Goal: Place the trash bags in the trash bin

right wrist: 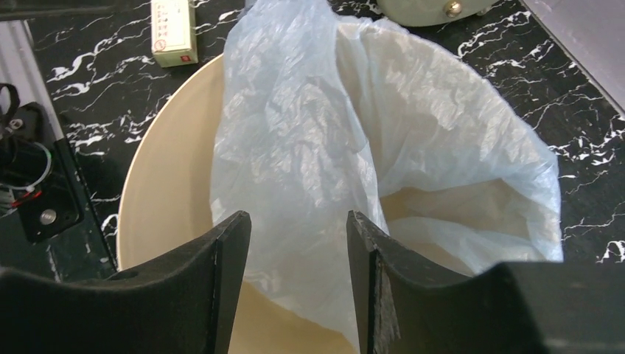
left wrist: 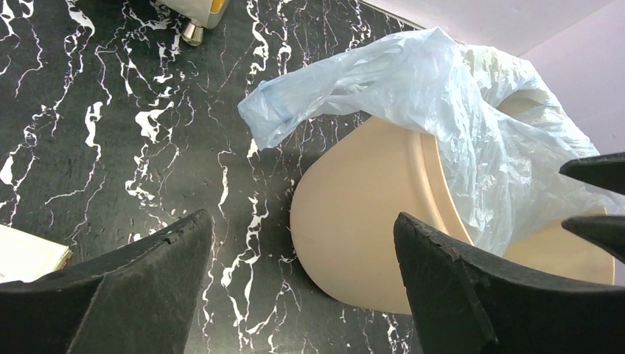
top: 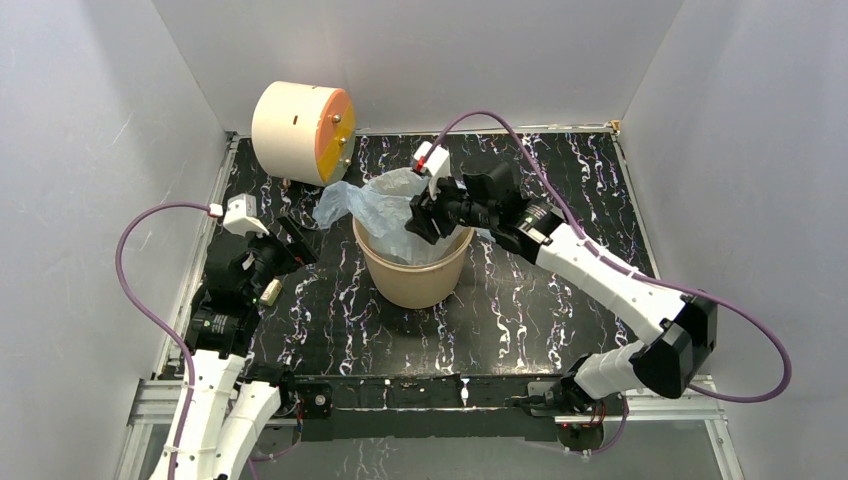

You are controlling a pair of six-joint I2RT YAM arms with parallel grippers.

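Note:
The pale blue trash bag (top: 385, 205) hangs half in the tan trash bin (top: 415, 280), one end flopping over the far-left rim toward the table. My right gripper (top: 425, 222) reaches into the bin's mouth from the right. In the right wrist view its jaws (right wrist: 298, 221) stand apart on either side of a fold of the bag (right wrist: 295, 133), above the bin's inner wall (right wrist: 169, 184). My left gripper (top: 290, 235) hovers open left of the bin. Its wrist view shows its jaws (left wrist: 302, 236) wide apart and empty, facing the bin's side (left wrist: 361, 214) and the draped bag (left wrist: 413, 88).
A cream drum with an orange face (top: 300, 120) lies at the back left, close behind the bin. A small white card box (right wrist: 171, 29) lies on the black marbled table left of the bin, near my left arm. White walls close in the left, right and back.

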